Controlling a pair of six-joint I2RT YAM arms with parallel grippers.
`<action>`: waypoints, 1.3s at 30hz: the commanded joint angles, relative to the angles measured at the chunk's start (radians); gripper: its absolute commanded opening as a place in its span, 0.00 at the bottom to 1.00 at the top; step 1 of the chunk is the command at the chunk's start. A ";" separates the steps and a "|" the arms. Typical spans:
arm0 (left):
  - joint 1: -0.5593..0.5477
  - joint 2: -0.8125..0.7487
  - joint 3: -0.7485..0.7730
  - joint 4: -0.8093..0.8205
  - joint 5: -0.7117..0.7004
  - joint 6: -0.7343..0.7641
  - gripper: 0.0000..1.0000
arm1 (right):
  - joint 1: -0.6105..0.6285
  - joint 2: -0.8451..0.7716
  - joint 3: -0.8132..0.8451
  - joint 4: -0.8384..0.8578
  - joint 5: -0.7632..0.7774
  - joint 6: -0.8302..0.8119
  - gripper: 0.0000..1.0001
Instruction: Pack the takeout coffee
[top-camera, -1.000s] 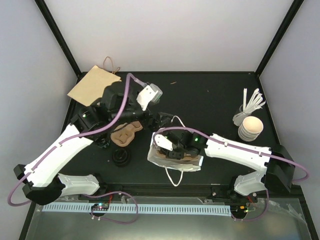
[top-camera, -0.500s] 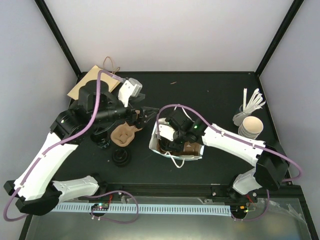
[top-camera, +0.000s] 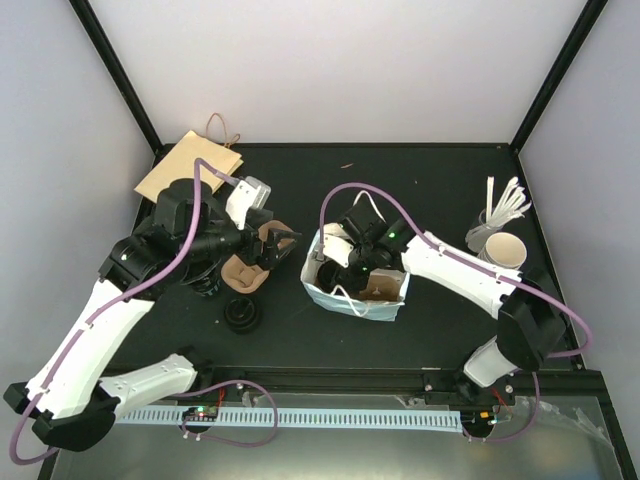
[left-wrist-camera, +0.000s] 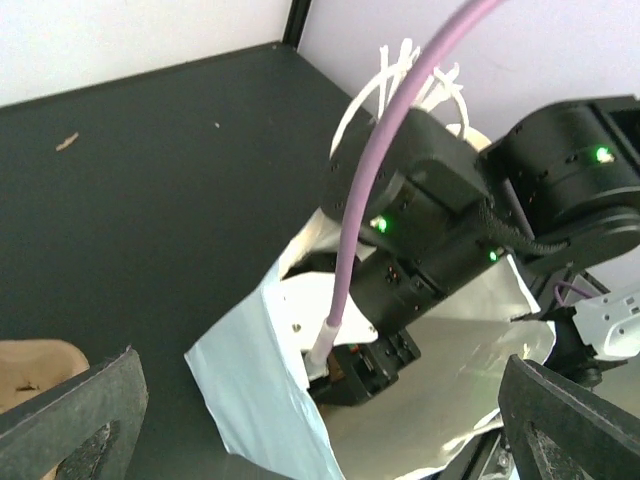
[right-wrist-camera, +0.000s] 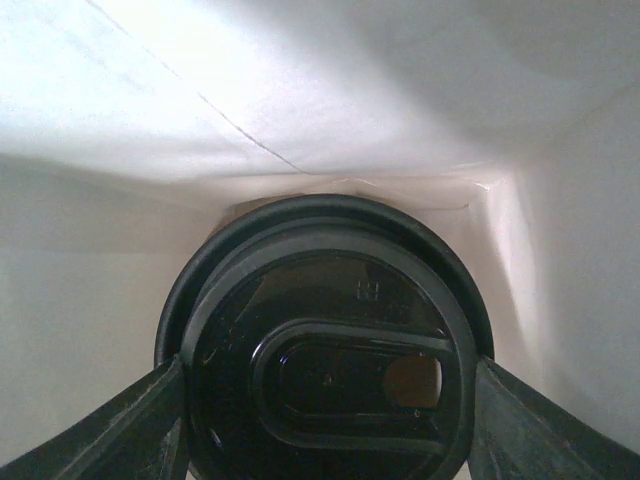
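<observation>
Top external: white bag (top-camera: 350, 298) mid-frame on counter (top-camera: 430, 190), with bare counter above it. Left fingers (top-camera: 287, 236) released, just left of its rim.
Left wrist: bag mouth open, right arm (left-wrist-camera: 450, 230) reaching inside.
Right wrist only: takeout coffee (right-wrist-camera: 330, 370) at bag bottom, walls close around. Right fingers (right-wrist-camera: 150, 425) grasp its lid.

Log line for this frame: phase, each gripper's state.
phase: bagging | right gripper: shut on takeout coffee, inside white bag | left gripper: open, empty, beside the bag

We see the takeout coffee (right-wrist-camera: 325, 385) from above, round black lid on, upright in the white bag (right-wrist-camera: 300, 100), against its far wall.
</observation>
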 joint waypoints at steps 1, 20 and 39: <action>0.014 -0.023 -0.030 -0.011 0.038 -0.027 0.99 | -0.024 0.095 -0.032 -0.105 -0.044 0.030 0.59; 0.023 -0.044 -0.277 0.133 0.161 -0.093 0.98 | -0.160 0.139 0.005 -0.099 -0.094 0.044 0.59; 0.022 -0.006 -0.451 0.321 0.293 -0.167 0.88 | -0.031 0.095 -0.091 -0.013 0.209 0.161 0.59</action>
